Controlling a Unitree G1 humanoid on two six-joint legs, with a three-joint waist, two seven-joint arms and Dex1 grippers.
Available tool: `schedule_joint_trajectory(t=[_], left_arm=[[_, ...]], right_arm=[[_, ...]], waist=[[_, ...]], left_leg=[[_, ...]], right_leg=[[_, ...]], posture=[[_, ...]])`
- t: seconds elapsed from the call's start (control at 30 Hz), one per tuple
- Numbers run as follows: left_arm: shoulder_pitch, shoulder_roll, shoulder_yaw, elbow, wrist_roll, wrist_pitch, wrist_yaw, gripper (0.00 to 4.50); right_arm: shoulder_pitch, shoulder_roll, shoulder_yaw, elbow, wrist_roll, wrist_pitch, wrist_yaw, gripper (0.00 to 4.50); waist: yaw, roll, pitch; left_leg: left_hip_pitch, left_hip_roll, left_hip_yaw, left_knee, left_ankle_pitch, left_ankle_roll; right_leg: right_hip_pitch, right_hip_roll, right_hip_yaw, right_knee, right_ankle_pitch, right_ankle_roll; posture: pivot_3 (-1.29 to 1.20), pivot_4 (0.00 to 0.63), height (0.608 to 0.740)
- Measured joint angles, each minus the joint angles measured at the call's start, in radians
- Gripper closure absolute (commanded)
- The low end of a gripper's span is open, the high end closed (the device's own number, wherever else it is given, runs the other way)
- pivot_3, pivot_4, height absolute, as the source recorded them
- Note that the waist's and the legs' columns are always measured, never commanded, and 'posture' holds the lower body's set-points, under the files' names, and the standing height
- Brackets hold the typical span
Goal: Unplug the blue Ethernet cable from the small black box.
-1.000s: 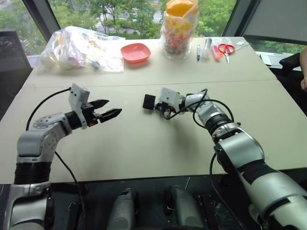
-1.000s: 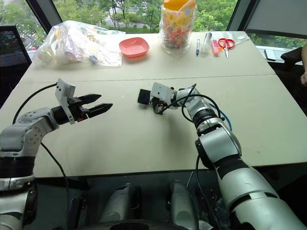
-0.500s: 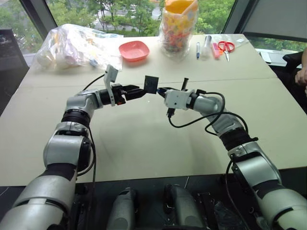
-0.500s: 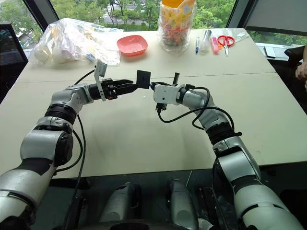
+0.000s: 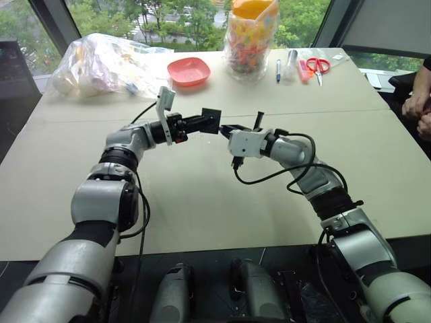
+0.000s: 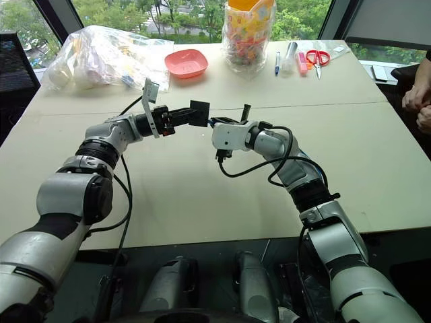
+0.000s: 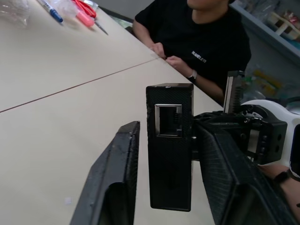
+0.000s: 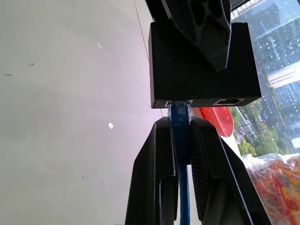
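Held in mid-air above the bench [image 5: 202, 202], between my two arms, the small black box [image 5: 211, 120] now has a gripper on each side. My right gripper [image 8: 180, 140] is pinched shut on the blue Ethernet cable [image 8: 180, 136] just behind its plug, which is still seated in a port on the box's edge; an empty second port sits beside it. My left gripper [image 6: 183, 116] comes in from the opposite side and is still closing on the box, one finger [image 7: 115, 187] beside each flat face, as the left wrist view shows.

The step in hand, as I judge it, is closing the left gripper on the box. To do the pull well I should draw the right gripper straight back along the line of the plug, not sideways, while the left holds the box steady so that it does not twist between the pads. Whether the plug's latch tab is pressed down I cannot tell; if it is not, a hard tug may simply drag the box out of my left grip.

Farther off on the bench lie a pink bowl [image 5: 190, 72], a clear bag of items [image 5: 108, 66], a jar of coloured pieces [image 5: 250, 40] and red-handled scissors [image 5: 317, 68]. A person's hands [image 5: 415, 111] rest at the bench's far right edge.
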Motion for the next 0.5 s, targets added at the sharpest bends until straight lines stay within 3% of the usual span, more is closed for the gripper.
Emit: schedule_joint_trajectory(t=[0.13, 0.17, 0.37, 0.43, 0.5], left_arm=[[0.0, -0.002, 0.007, 0.0, 0.006, 0.0, -0.002, 4.0], [0.0, -0.005, 0.009, 0.0, 0.01, 0.001, -0.002, 4.0], [0.008, -0.008, 0.055, -0.003, 0.008, 0.026, 0.026, 4.0], [0.024, -0.003, 0.085, -0.009, -0.012, 0.053, 0.027, 4.0], [0.034, 0.002, 0.134, -0.011, -0.055, 0.12, 0.025, 4.0]], right_arm=[[0.004, -0.001, -0.001, -0.012, -0.002, 0.009, 0.006, 4.5], [0.008, -0.001, -0.002, -0.016, 0.001, 0.014, 0.011, 3.57], [0.111, 0.011, -0.039, -0.172, 0.079, 0.141, 0.057, 0.59], [0.185, 0.042, -0.11, -0.265, 0.188, 0.282, 0.07, 0.59], [0.288, 0.133, -0.249, -0.435, 0.437, 0.556, 0.072, 0.59]], waist=[[0.0, 0.0, 0.0], [0.0, 0.0, 0.0], [0.002, 0.0, 0.0], [0.004, 0.0, 0.0], [0.005, -0.001, 0.0]], left_leg=[[0.0, 0.0, 0.0, 0.0, 0.0, 0.0], [0.0, 0.0, 0.0, 0.0, 0.0, 0.0], [0.0, 0.0, -0.001, 0.0, 0.0, 0.0], [0.0, 0.0, -0.001, 0.001, 0.0, 0.0], [-0.001, 0.001, -0.005, 0.001, 0.0, 0.0]], right_leg=[[0.0, 0.0, 0.0, 0.0, 0.0, 0.0], [0.0, 0.0, 0.0, 0.0, 0.0, 0.0], [0.0, 0.0, 0.0, 0.0, 0.0, 0.0], [0.001, 0.0, 0.0, 0.0, 0.0, 0.0], [0.001, 0.0, -0.001, 0.001, 0.001, -0.002]], posture=[[0.0, 0.15, 0.74], [0.0, 0.15, 0.74], [0.0, 0.15, 0.74], [0.0, 0.15, 0.74], [0.0, 0.15, 0.74]])
